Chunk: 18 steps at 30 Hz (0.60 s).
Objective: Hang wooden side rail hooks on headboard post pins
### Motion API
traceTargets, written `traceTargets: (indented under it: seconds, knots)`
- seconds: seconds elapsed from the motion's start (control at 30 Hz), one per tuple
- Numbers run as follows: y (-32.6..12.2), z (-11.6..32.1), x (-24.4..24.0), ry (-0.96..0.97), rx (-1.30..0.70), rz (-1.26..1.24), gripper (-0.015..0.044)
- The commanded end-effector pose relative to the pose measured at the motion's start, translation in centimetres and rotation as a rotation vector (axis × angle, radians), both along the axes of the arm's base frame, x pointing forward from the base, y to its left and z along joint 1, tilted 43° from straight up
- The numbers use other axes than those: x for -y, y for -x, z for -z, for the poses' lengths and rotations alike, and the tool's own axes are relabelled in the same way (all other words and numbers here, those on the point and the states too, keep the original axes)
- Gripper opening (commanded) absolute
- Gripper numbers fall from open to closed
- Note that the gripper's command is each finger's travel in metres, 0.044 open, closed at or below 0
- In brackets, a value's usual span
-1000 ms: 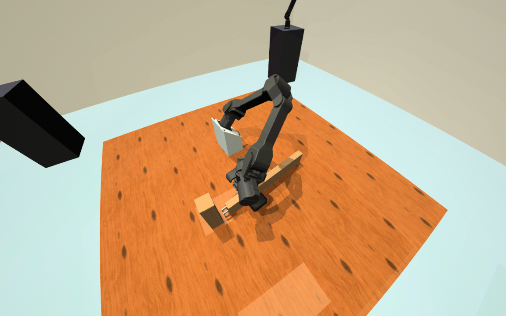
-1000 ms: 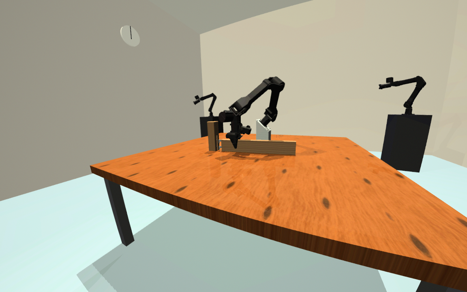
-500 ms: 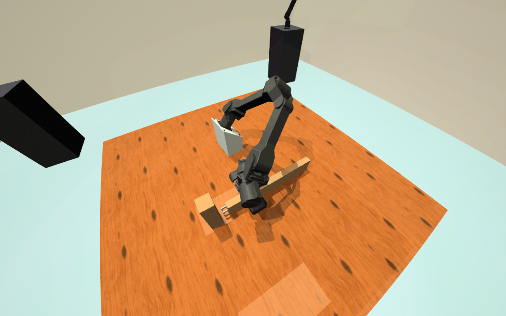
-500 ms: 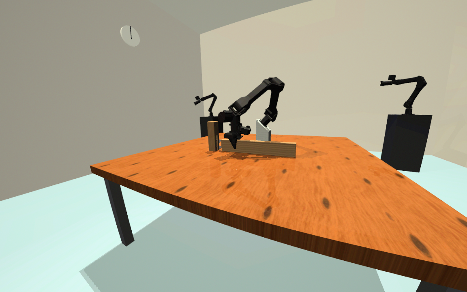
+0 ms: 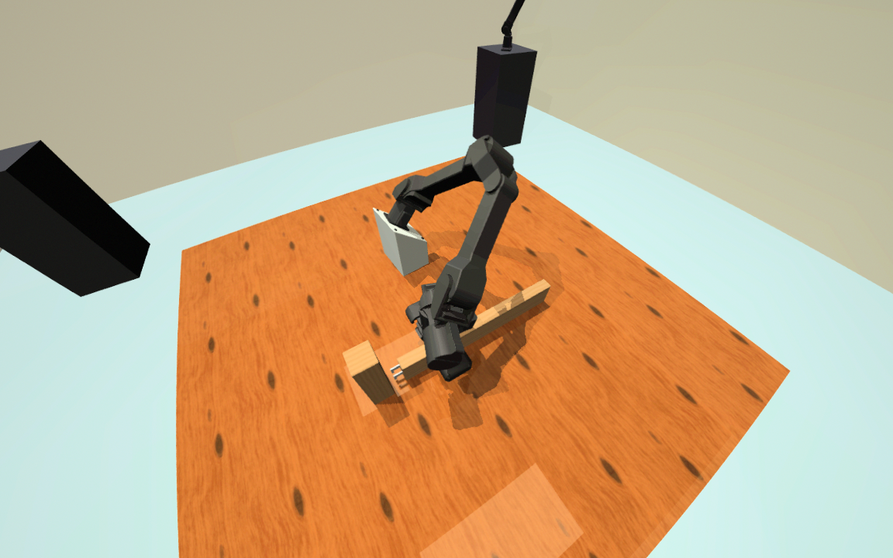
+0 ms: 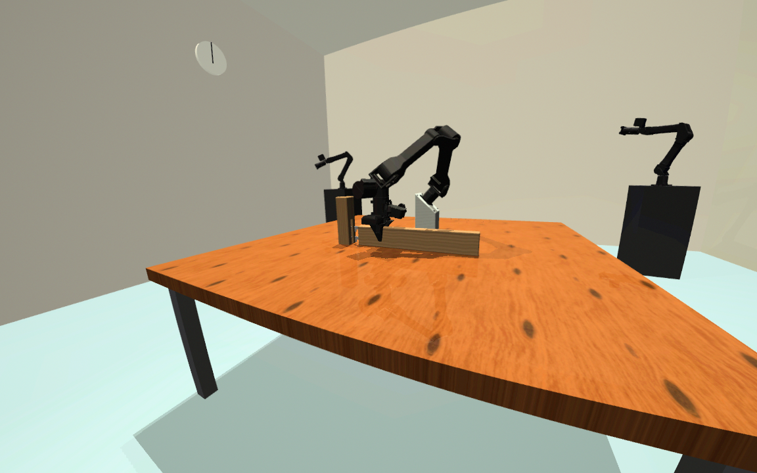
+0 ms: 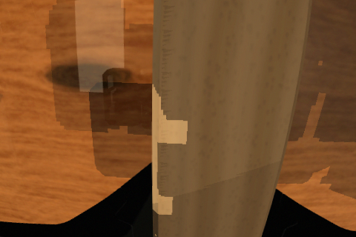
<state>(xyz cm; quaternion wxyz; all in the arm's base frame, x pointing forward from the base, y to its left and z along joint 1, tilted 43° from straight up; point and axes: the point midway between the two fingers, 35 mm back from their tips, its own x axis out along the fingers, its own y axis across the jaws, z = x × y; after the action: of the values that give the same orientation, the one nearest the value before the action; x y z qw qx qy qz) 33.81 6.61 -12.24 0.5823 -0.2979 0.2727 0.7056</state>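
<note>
The wooden side rail (image 5: 534,294) (image 6: 439,240) (image 7: 230,63) stands on its narrow edge, its far end down on the table (image 5: 262,423) (image 6: 487,311). The upright headboard post (image 5: 360,357) (image 6: 344,220) stands by its near end. The steel hooks (image 5: 396,372) on that end show in the top view, close to the post's slotted side; whether they touch the pins is hidden. The rail points slightly askew to the post. My gripper (image 6: 379,232) (image 7: 195,166) is shut on the rail from above, nearer the hook end, one finger on each side.
The arm's pale angled base (image 5: 406,251) (image 6: 426,215) stands behind the rail. The arm arches over the table from it. Black pedestals (image 5: 504,93) (image 6: 656,229) with other arms stand off the table.
</note>
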Motion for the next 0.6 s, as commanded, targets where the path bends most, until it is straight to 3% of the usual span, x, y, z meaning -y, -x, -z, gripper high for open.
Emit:
traceTargets:
  seconds: [0.0, 0.57]
  knots:
    - [-0.48, 0.02, -0.07, -0.003, -0.001, 0.009, 0.0]
    - [-0.1, -0.07, 0.05, -0.003, -0.001, 0.009, 0.0]
